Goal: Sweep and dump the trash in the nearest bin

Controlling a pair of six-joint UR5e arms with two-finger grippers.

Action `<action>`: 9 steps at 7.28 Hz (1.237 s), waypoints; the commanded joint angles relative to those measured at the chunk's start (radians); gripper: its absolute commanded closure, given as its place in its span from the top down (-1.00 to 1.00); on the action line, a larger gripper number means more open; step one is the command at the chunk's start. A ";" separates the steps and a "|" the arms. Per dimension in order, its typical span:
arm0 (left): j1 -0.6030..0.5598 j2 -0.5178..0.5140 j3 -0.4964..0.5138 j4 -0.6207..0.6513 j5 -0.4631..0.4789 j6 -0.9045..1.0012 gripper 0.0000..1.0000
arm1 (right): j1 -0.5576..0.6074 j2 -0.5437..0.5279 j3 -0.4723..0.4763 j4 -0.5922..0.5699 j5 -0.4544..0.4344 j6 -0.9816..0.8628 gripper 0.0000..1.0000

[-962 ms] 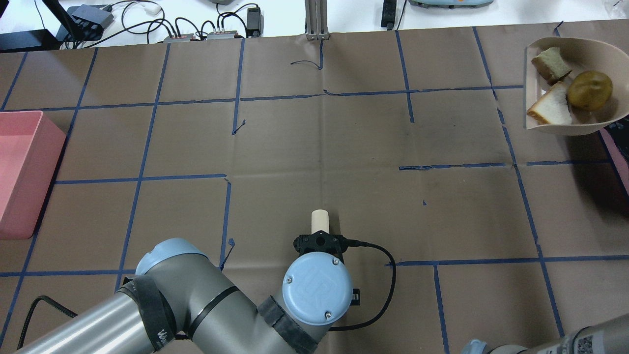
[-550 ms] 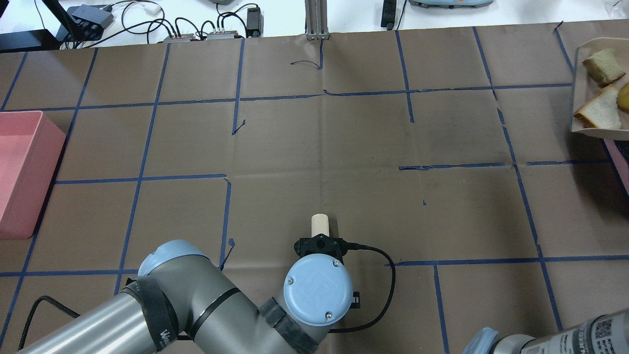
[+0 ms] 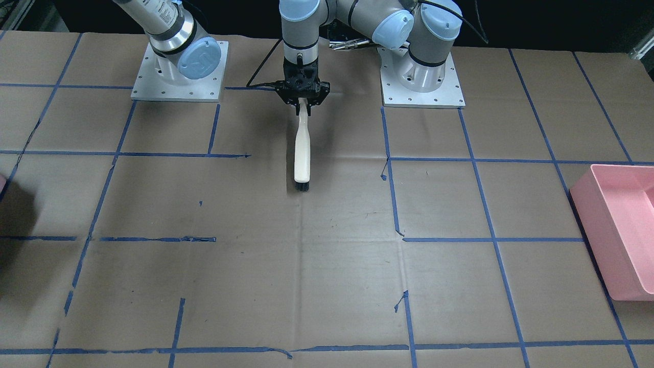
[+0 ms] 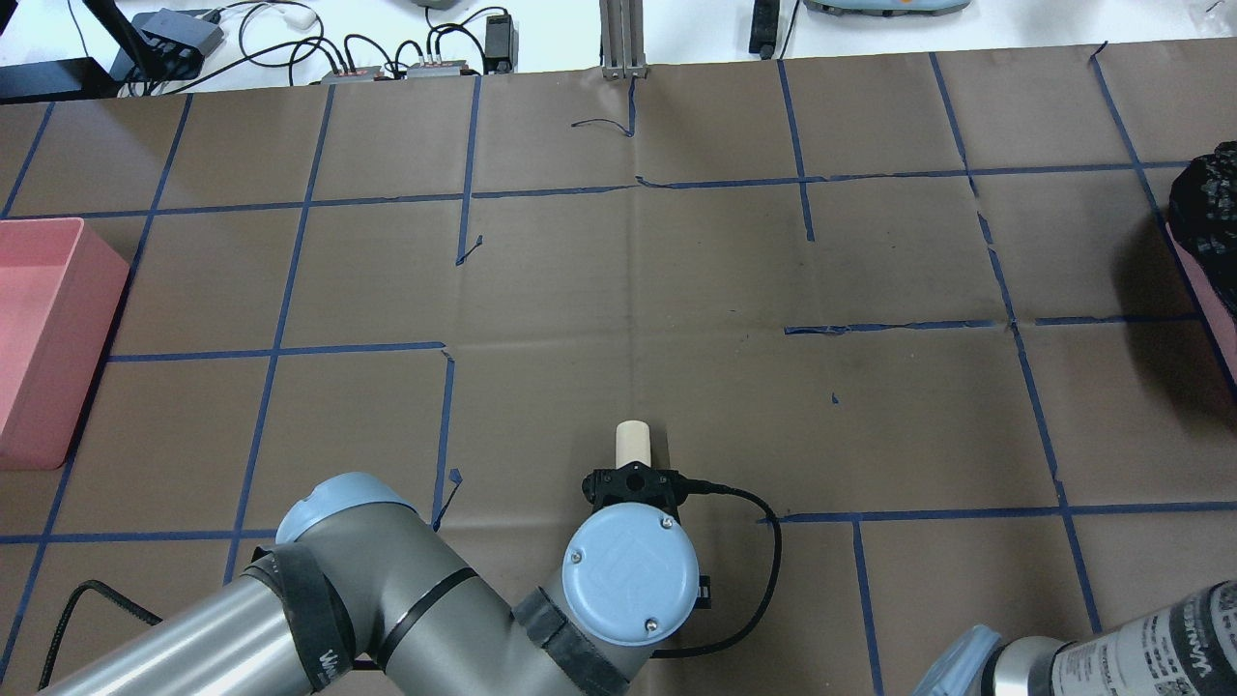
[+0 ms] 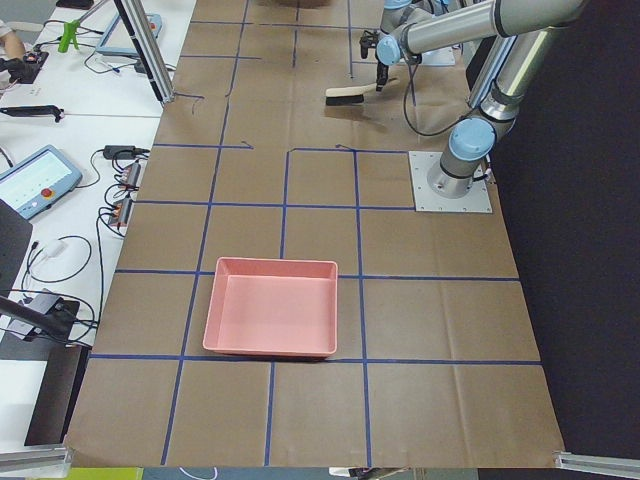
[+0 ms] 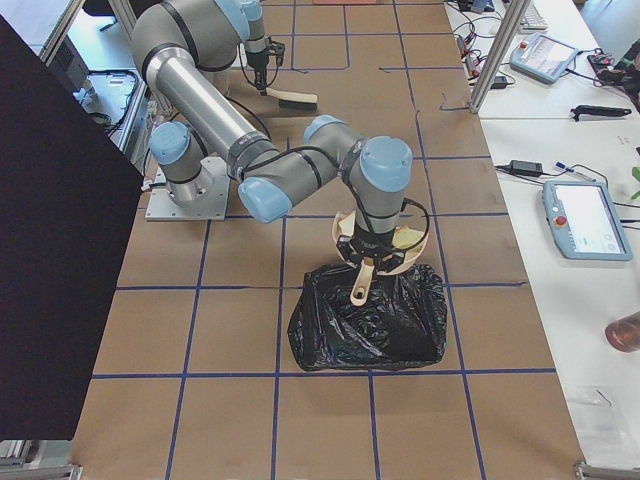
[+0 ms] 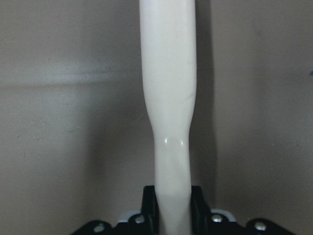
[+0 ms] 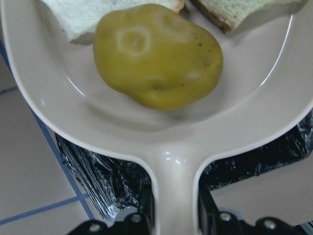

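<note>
**Dustpan with trash held over the lined bin**

In the right wrist view, the right end effector [image 8: 173, 215] is clamped on the handle of a cream plastic dustpan [image 8: 161, 132]. A round yellow-brown potato-like lump [image 8: 157, 55] sits at upper centre, just above the end effector, with two torn white bread pieces [image 8: 88, 17] at the top edge. A crinkled black plastic bin liner [image 6: 368, 322] lies beneath the pan. The left end effector [image 3: 303, 102], top centre, grips a cream-handled brush [image 3: 302, 153] above the brown paper desk [image 3: 327, 255]. A pink rectangular tub [image 3: 621, 227] sits at the right edge.
</note>
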 commanded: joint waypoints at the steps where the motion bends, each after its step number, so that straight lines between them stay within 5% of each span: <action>1: 0.001 -0.001 0.004 0.009 0.001 0.003 0.14 | -0.100 0.089 -0.120 0.007 0.010 -0.106 -0.96; 3: 0.007 0.014 0.013 0.026 0.004 0.004 0.34 | -0.186 0.123 -0.165 0.013 0.099 -0.162 -0.98; 5: 0.024 0.030 0.051 0.096 0.007 0.016 0.74 | -0.207 0.120 -0.173 0.013 0.110 -0.177 -0.96; 6: 0.039 0.028 0.104 0.095 0.038 0.051 0.92 | -0.207 0.110 -0.173 0.013 0.077 -0.173 -0.96; 9: 0.130 0.033 0.265 -0.058 0.059 0.266 0.98 | -0.135 0.111 -0.171 -0.046 -0.073 -0.174 -0.96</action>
